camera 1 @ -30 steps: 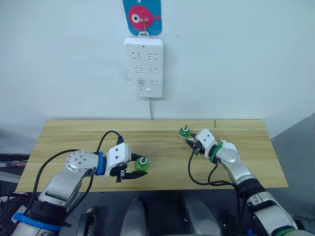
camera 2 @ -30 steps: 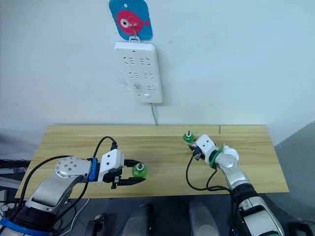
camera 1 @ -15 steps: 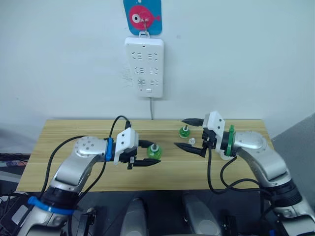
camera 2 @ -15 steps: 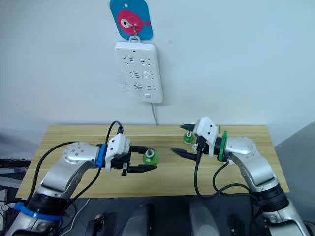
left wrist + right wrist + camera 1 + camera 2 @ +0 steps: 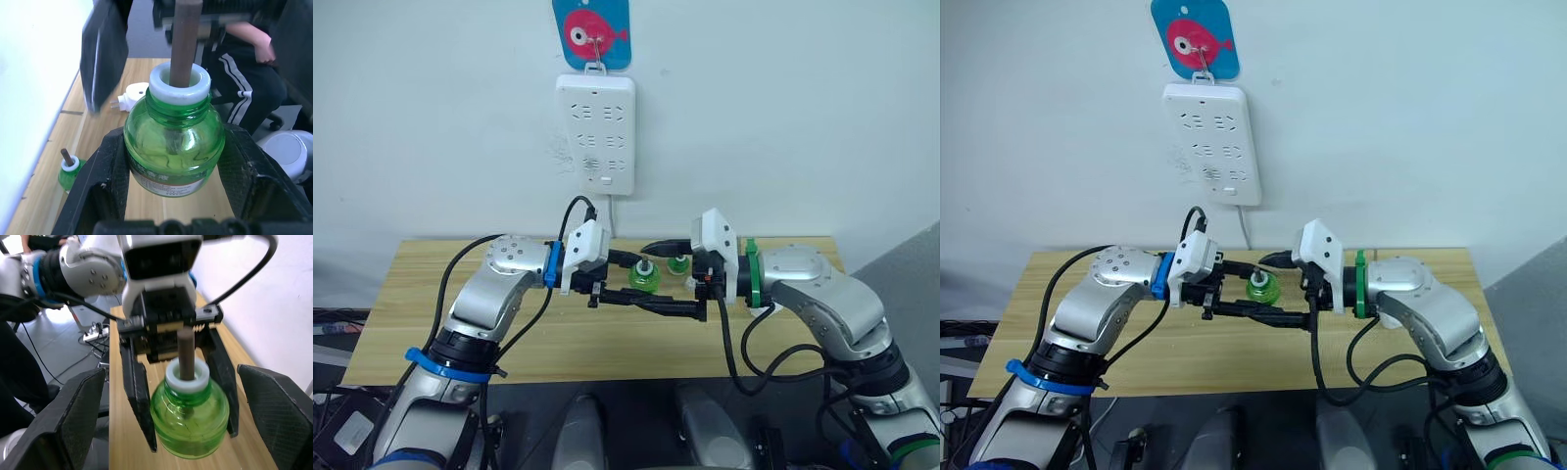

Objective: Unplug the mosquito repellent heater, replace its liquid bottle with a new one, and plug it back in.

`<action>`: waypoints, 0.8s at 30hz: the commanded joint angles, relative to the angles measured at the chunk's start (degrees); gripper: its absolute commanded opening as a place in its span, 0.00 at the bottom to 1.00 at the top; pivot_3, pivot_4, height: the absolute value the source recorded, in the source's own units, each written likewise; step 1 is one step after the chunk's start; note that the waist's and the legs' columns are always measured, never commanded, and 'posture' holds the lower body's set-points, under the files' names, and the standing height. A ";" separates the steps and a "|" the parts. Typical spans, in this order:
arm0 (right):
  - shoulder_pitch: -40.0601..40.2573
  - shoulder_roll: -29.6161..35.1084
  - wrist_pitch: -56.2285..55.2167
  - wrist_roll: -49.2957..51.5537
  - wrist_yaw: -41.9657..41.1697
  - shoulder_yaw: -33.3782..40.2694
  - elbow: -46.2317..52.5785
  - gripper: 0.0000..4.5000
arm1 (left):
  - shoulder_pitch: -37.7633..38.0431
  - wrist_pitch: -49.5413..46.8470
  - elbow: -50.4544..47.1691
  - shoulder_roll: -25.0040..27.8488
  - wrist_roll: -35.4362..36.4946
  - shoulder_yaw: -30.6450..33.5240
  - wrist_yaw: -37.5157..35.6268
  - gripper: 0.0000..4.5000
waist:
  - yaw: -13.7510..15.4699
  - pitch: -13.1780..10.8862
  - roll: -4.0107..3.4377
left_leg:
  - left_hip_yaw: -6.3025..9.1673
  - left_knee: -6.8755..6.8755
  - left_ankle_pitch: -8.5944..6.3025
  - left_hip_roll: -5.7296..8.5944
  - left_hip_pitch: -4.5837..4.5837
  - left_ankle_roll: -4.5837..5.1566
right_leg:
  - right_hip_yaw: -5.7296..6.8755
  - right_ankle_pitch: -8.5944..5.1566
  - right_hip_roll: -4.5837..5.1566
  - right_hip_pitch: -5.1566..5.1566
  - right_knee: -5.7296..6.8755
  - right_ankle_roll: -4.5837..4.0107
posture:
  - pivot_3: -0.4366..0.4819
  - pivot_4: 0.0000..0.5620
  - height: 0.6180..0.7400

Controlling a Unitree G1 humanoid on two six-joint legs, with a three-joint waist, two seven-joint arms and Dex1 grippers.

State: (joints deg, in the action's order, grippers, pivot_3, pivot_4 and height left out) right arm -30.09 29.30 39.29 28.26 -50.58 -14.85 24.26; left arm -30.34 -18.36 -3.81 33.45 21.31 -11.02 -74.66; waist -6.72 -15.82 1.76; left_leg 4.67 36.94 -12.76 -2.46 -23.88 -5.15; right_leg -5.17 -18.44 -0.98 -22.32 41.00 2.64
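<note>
From my seat, nearest is the left gripper (image 5: 171, 161), clamped on the green liquid bottle (image 5: 173, 147) with one black finger on each side of its belly. The bottle's long axis runs across the fingers, with its white collar and dark wick (image 5: 184, 44) pointing up. In the head views that puts the bottle upright above the wooden table (image 5: 460, 323), neck up.

My right gripper's fingers are spread wide, one passing on each side of the bottle without touching it; in the right wrist view both of them stand well out from the glass while the left pair grips it.

Half a second ago the two grippers were well apart over the table, the left carrying the bottle near the middle and the right hanging open beside the second bottle. Now both arms have risen and closed in, so the fingertips overlap around the bottle.

Behind them on the table, the second green bottle (image 5: 677, 262) stands upright. The mosquito repellent heater (image 5: 129, 96) lies on the wood near it, prongs toward the wall side. On the wall the white power strip (image 5: 595, 134) hangs from a hook under the fish sticker (image 5: 591, 32). A seated person's dark trousers (image 5: 247, 83) show beyond the table edge.
</note>
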 commanded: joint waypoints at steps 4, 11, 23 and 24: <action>-0.08 -0.57 -3.07 -1.38 0.33 0.39 0.41 0.48 | -0.93 -0.58 -1.53 -0.21 1.55 0.25 -0.58 0.51 | -0.03 0.00 0.00 | 0.00 0.01 0.00 0.00 0.01 0.00 | -0.01 0.00 0.00 0.00 0.00 0.00 | 0.28 0.38 0.91; -0.22 -0.18 -5.80 -3.15 -0.94 -0.02 -0.51 0.18 | -0.55 -2.94 -2.68 -0.61 3.01 1.31 0.68 0.51 | -0.03 0.00 0.00 | 0.00 0.01 0.00 0.00 0.01 0.00 | 0.00 0.00 0.00 0.00 0.00 0.00 | 0.28 0.37 0.91; -1.44 -3.66 4.27 10.34 3.54 10.36 -0.35 0.18 | 2.10 -7.42 -2.87 0.15 6.52 4.64 2.89 0.92 | -0.06 0.00 0.00 | 0.02 0.01 0.00 -0.01 0.00 -0.01 | 0.01 0.00 0.01 0.01 0.01 0.00 | 0.29 0.37 0.91; -1.46 -4.77 6.72 13.36 5.48 12.64 -0.18 0.18 | 2.55 -10.16 -2.94 0.08 8.40 5.67 3.70 0.98 | -0.08 0.00 0.00 | 0.01 0.00 0.00 -0.01 0.01 -0.01 | 0.00 0.00 0.01 0.01 0.01 0.00 | 0.29 0.37 0.91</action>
State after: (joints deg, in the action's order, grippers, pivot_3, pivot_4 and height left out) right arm -30.89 25.47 43.08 36.28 -47.59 -6.63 22.17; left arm -28.57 -26.00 -6.04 33.52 26.95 -7.67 -72.03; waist -6.79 -15.82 1.76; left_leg 4.69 36.94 -12.75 -2.48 -23.87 -5.16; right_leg -5.16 -18.44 -0.97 -22.31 41.02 2.64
